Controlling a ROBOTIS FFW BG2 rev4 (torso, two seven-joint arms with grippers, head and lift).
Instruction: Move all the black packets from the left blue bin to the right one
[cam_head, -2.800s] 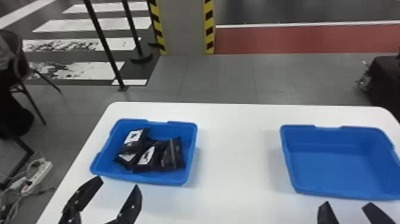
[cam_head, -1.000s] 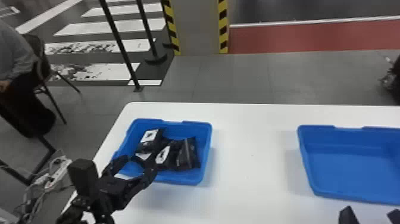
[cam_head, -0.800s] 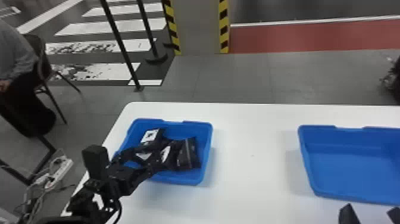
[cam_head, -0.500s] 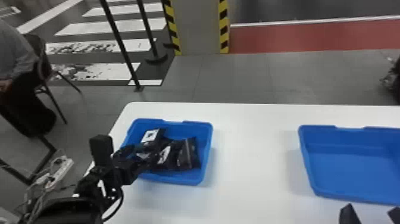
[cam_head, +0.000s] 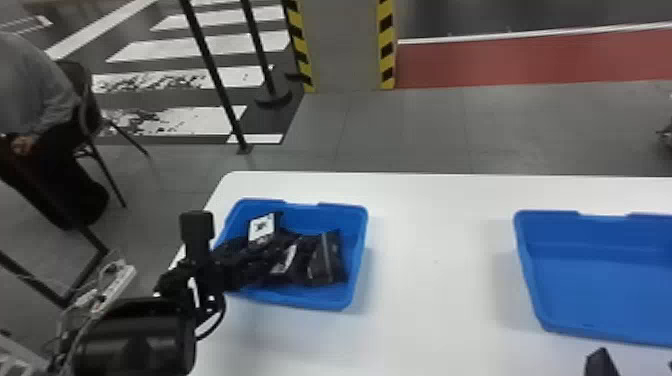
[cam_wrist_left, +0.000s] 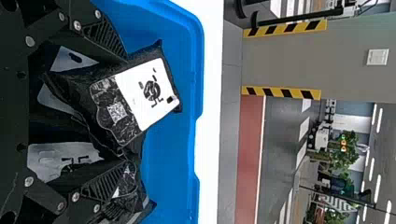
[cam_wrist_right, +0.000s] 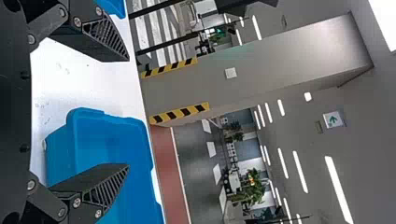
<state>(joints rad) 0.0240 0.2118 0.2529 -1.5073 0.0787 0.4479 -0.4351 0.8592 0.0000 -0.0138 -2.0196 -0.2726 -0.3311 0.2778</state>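
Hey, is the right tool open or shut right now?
Open. The right tool has its two fingers wide apart, with the white table and part of the right bin between them.

Wears black throughout, left gripper (cam_head: 272, 256) and right gripper (cam_head: 635, 364) alike | tapers to wedge-shaped fingers (cam_wrist_left: 106, 38) with slanted ribs | carries round silvery screws (cam_wrist_left: 77, 25) at finger roots | bears squared block (cam_head: 196, 227) just behind left gripper | loops thin black cable (cam_head: 218, 325) behind it | swells into glossy, rounded forearm (cam_head: 135, 342) farther back from left gripper
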